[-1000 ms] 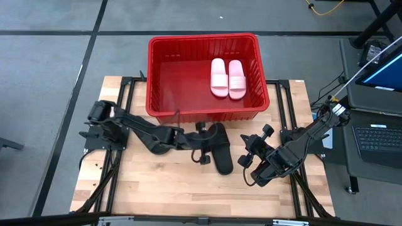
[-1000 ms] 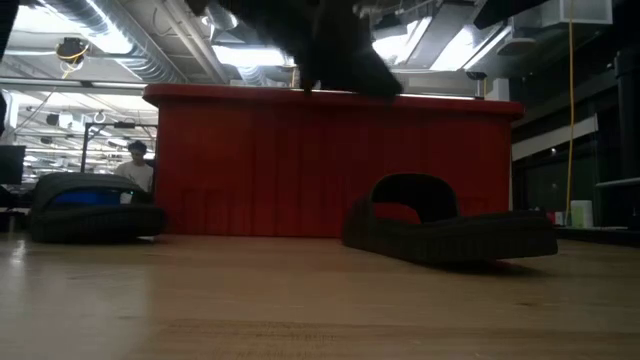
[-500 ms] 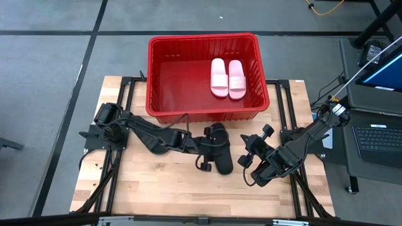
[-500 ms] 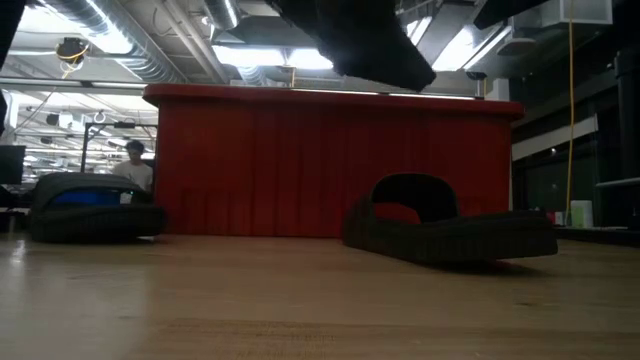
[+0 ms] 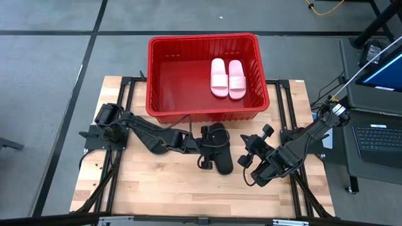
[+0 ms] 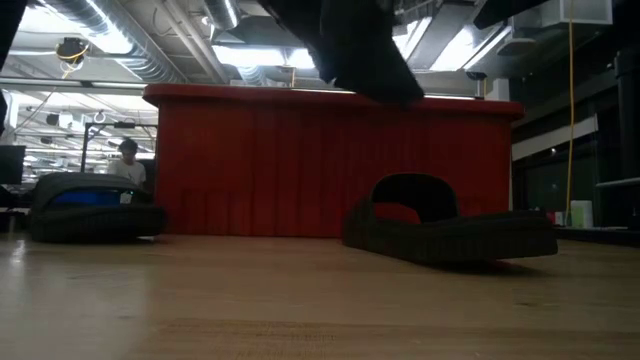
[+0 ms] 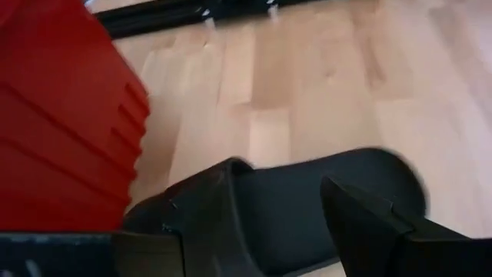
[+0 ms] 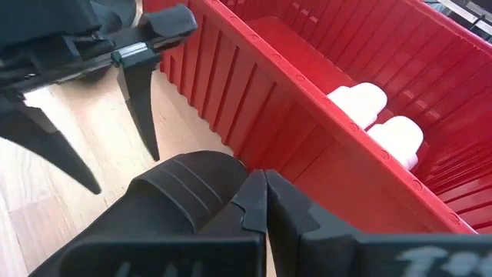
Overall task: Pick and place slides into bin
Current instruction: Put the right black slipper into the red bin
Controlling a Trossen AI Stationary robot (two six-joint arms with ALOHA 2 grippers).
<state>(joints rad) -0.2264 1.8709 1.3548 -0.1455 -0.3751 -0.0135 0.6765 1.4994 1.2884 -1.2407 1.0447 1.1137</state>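
Reaching over the wooden table (image 5: 163, 188), the left gripper (image 5: 202, 146) hangs with its two fingers spread wide, above a black rubber slide sandal (image 5: 218, 147), most likely so it can pinch it and lift it. This sandal lies flat, just in front of the bin's near wall. The right gripper (image 5: 247, 150) waits beside it on the right, fingers pressed together and holding nothing. Farther back stands the big red plastic bin (image 5: 162, 75). Inside it, on the right, two pale pink slide sandals (image 5: 227, 78) lie side by side. I see a second black sandal from above.
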